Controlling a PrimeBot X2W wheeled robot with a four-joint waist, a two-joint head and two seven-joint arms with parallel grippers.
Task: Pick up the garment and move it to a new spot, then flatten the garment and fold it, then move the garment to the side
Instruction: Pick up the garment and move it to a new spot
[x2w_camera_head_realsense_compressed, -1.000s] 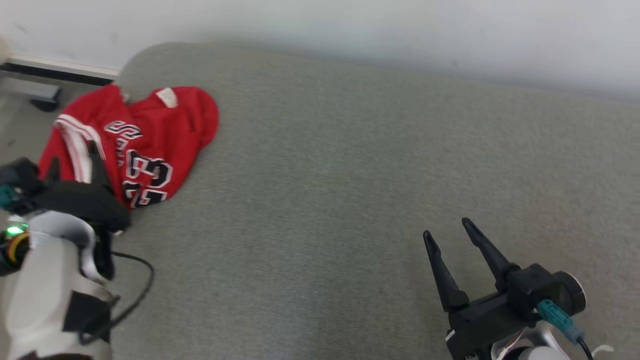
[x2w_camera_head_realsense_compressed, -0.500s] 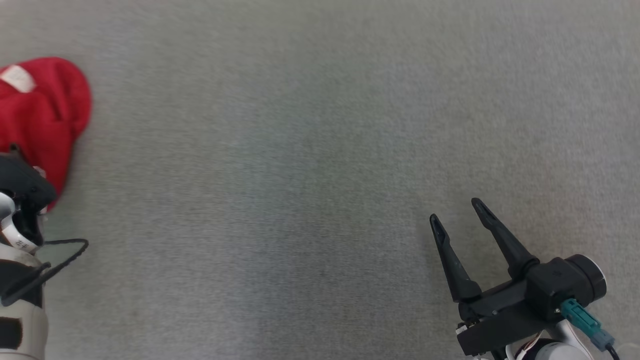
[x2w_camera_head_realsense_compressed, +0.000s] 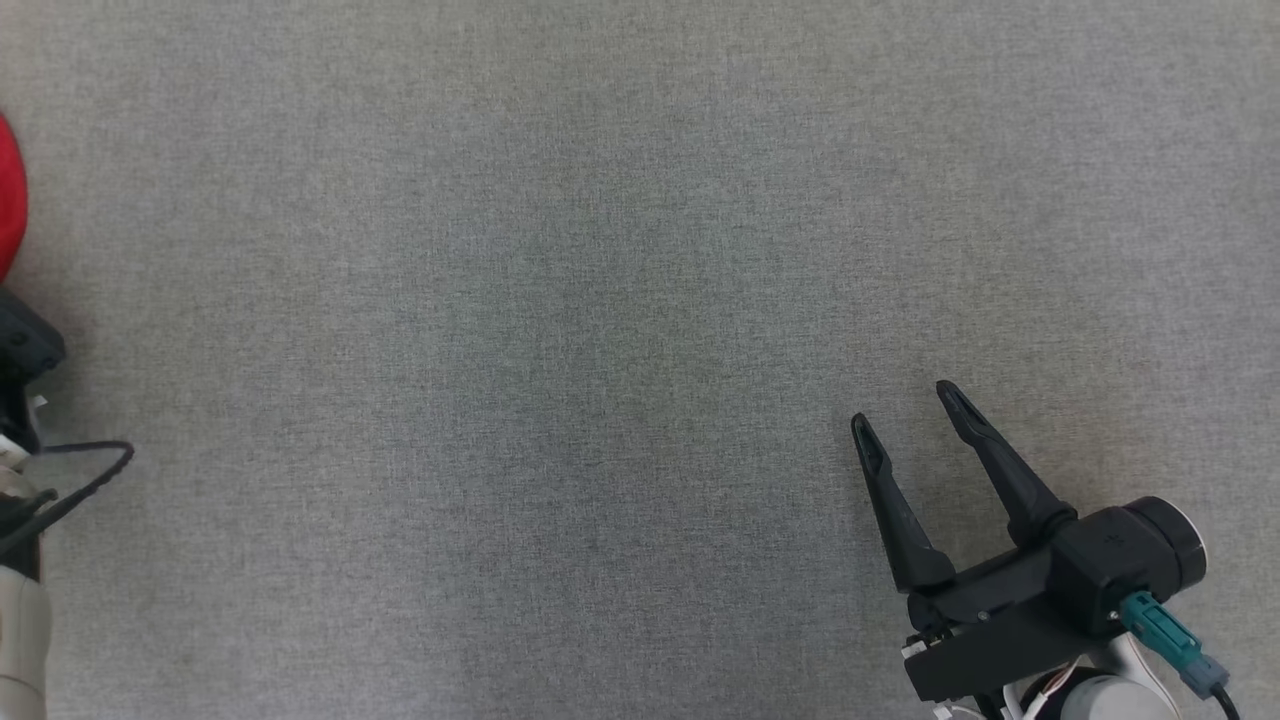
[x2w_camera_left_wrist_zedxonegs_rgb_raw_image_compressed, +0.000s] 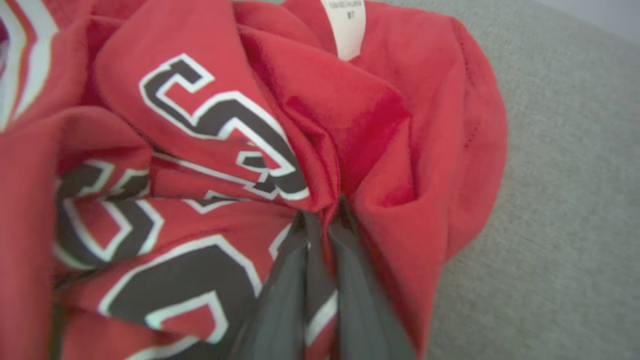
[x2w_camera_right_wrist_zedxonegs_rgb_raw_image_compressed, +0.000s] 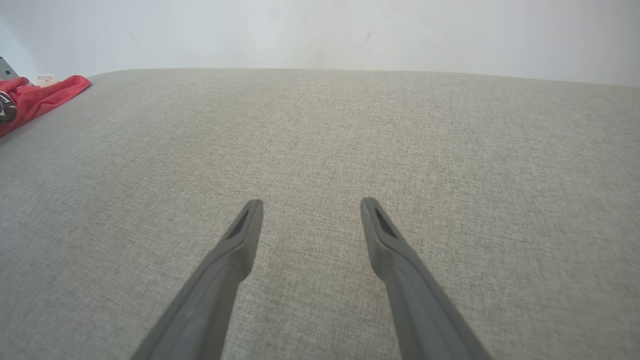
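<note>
Left gripper (x2w_camera_left_wrist_zedxonegs_rgb_raw_image_compressed: 325, 216): I am seeing it nearly closed, pinching a fold of the crumpled red jersey with black-and-white lettering (x2w_camera_left_wrist_zedxonegs_rgb_raw_image_compressed: 400, 115).
Garment: it is lying bunched at the far left of the grey woven surface (x2w_camera_head_realsense_compressed: 560, 330).
Right gripper (x2w_camera_head_realsense_compressed: 903, 408): I am holding it spread wide, gripping nothing, above bare cloth.

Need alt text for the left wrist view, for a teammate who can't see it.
The left gripper has its two dark fingers pinched shut on a fold of a crumpled red jersey with black, white-edged numerals. A white label shows at its top edge, and grey woven upholstery lies to the right.
</note>
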